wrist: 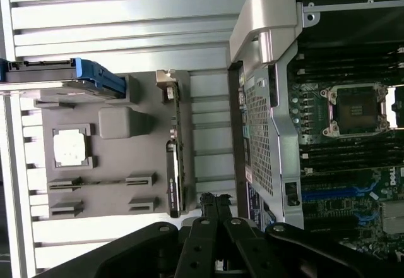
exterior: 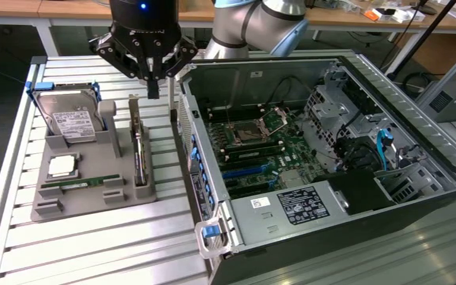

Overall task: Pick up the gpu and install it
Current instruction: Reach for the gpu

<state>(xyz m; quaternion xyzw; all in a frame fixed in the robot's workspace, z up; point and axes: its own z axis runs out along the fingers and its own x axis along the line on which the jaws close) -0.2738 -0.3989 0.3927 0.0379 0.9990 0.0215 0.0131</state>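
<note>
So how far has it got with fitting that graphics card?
Nothing is done yet: the gpu stands on edge in its grey holder. The end effector, shut and empty, hovers near it. Lifting it and seating it in the open computer case are left.

1. Counter (exterior: 93,249): bare slats lie open on the near side of the gray holder (exterior: 85,199).
2. Graphics card (exterior: 138,148): stands on edge in the holder, with clear air above its top edge.
3. Exterior view's left of the card: a gray post (exterior: 107,116) and a hard drive (exterior: 71,119) leave a narrow channel.
4. Exterior view's right: the computer case (exterior: 192,148) wall rises just beside the holder, and the hand (exterior: 154,89), fingers together, hangs over that tight strip.
5. Case interior: open from above.
</note>
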